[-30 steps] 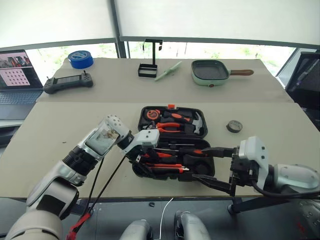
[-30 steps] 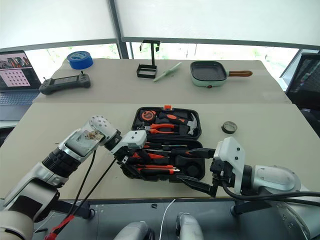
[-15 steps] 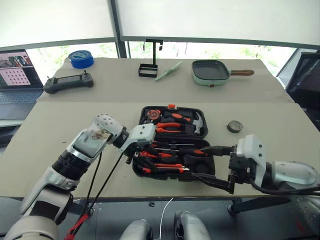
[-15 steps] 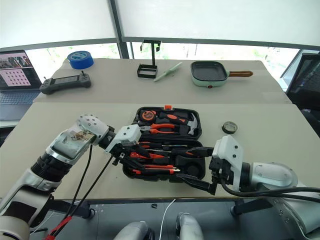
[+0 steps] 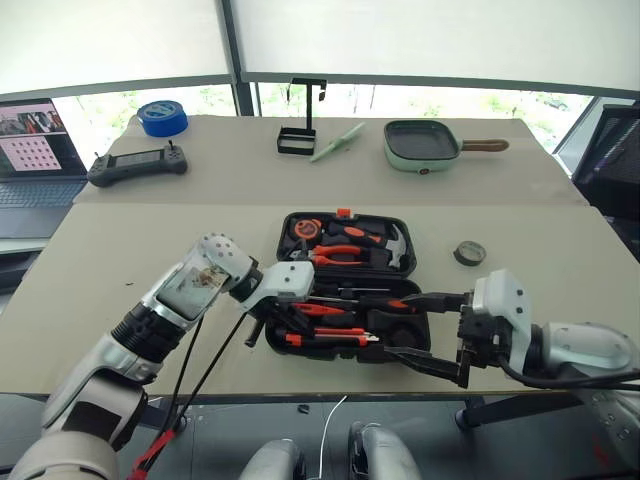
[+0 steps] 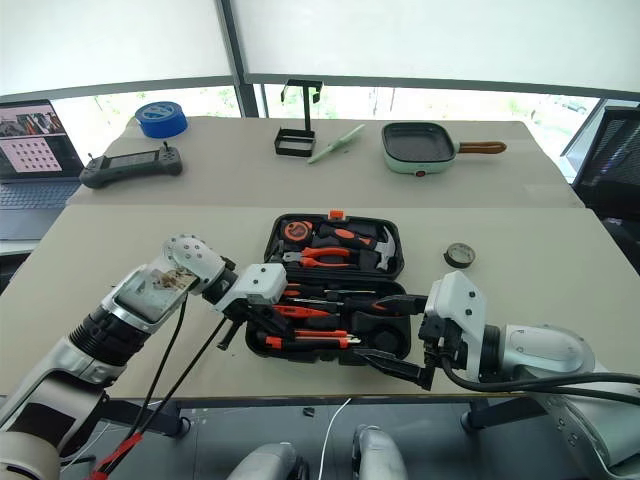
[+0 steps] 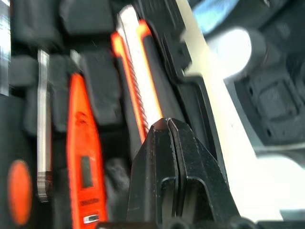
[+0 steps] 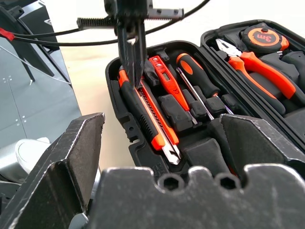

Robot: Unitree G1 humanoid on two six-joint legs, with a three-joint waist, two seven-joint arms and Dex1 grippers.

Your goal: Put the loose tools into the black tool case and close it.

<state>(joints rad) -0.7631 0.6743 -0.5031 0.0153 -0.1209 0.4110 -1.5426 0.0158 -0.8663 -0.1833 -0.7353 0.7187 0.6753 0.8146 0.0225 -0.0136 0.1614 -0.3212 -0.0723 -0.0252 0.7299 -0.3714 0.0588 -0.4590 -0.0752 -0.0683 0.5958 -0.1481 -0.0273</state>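
The black tool case (image 5: 400,232) lies open in the middle of the near table. Its far half holds pliers, a hammer and a tape measure. Its near half holds an orange-and-black screwdriver (image 8: 193,76), a thin orange screwdriver (image 8: 164,78) and the utility knife (image 8: 152,114). My left gripper (image 8: 136,81) is shut and empty, its tips pointing down at the knife's left end (image 7: 138,81). My right gripper (image 5: 425,332) stands open at the case's near right corner, holding nothing. The small dark tape roll (image 5: 469,253) lies on the table right of the case.
On the far table stand a blue tape roll (image 5: 160,118), a black controller (image 5: 135,165), a black wire stand (image 5: 298,135) and a green pan (image 5: 422,143). A laptop (image 5: 35,150) sits at the far left. Black cables hang from my left arm over the table's near edge.
My left gripper has shifted a little while staying over the near left part of the case. The right gripper has kept still.
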